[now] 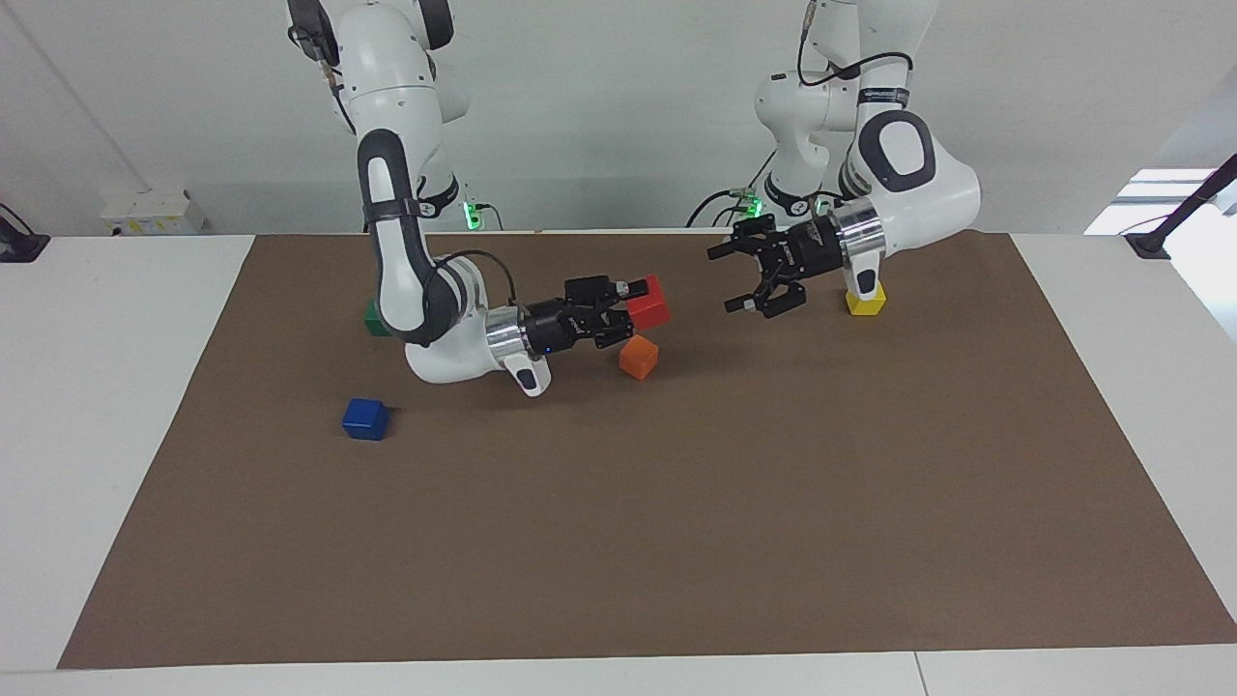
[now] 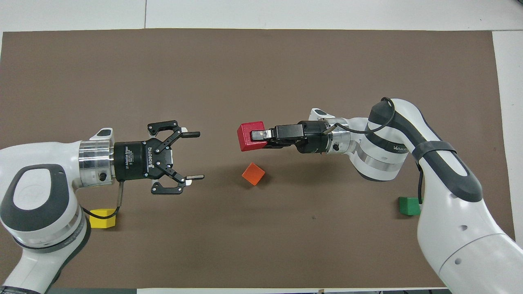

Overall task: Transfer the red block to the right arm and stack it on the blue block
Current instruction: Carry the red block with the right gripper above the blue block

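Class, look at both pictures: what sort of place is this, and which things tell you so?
Probably a robotics lab test bench: two white arms at a table with a brown mat, scattered colour cubes, and the right claw holding the red block near the open left claw.

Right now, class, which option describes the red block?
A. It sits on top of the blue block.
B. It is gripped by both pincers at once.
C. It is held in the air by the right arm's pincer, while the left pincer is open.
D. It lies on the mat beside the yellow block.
C: the right pincer is shut on the red block above the orange block, and the left pincer is open, apart from it.
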